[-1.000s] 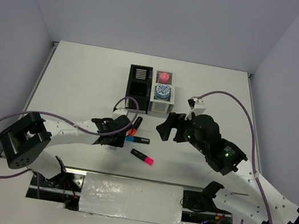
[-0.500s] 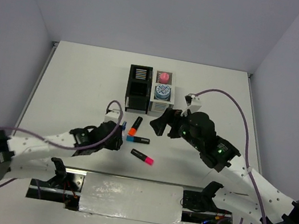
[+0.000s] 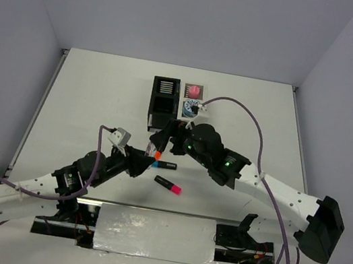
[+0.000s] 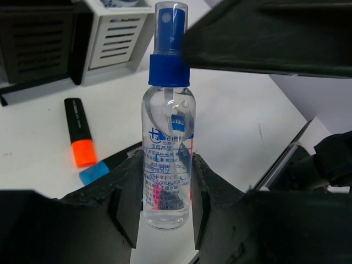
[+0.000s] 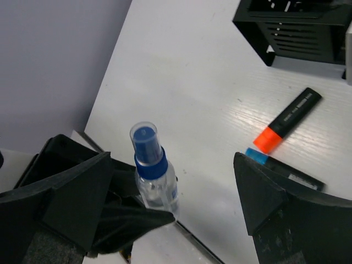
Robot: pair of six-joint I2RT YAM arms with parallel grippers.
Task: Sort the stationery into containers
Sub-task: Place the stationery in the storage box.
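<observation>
Pinches, in the left gripper (image 4: 165, 187), the lower body of a clear plastic blue-capped spray bottle (image 4: 166, 126), upright above the white table (image 4: 236, 110). Spreads the right gripper (image 5: 173, 165) wide either side of it, empty. Shows, flat beyond, a short black orange-ended highlighter (image 4: 80, 132) just beside a blue-ended one (image 4: 93, 172).

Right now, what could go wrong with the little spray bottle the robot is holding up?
The left gripper pinches only the lower part of the spray bottle, so a bump from the open right gripper, spread around it, might tip it or make it slip. If it drops, it could hit the orange highlighter and blue highlighter on the table and knock them about.
</observation>
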